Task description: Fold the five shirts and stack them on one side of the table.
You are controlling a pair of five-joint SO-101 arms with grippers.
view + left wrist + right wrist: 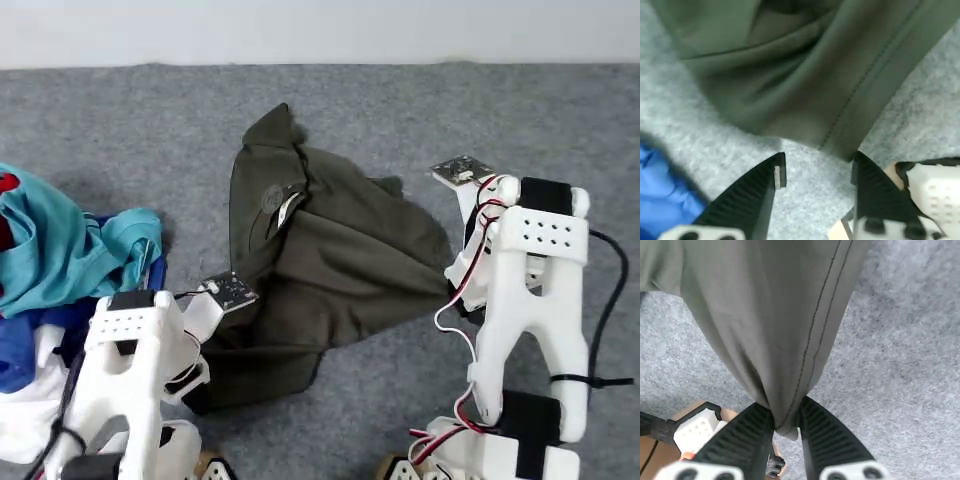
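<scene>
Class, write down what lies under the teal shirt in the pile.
A blue garment pokes out beneath the teal shirt, with white cloth beside it. How far they extend under it is covered.

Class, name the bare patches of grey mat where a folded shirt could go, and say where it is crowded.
Free: the far strip of mat between the wall and the olive shirt, and the near gap between the arm bases. Crowded: the left edge, under the shirt pile, and the centre, under the olive shirt.
</scene>
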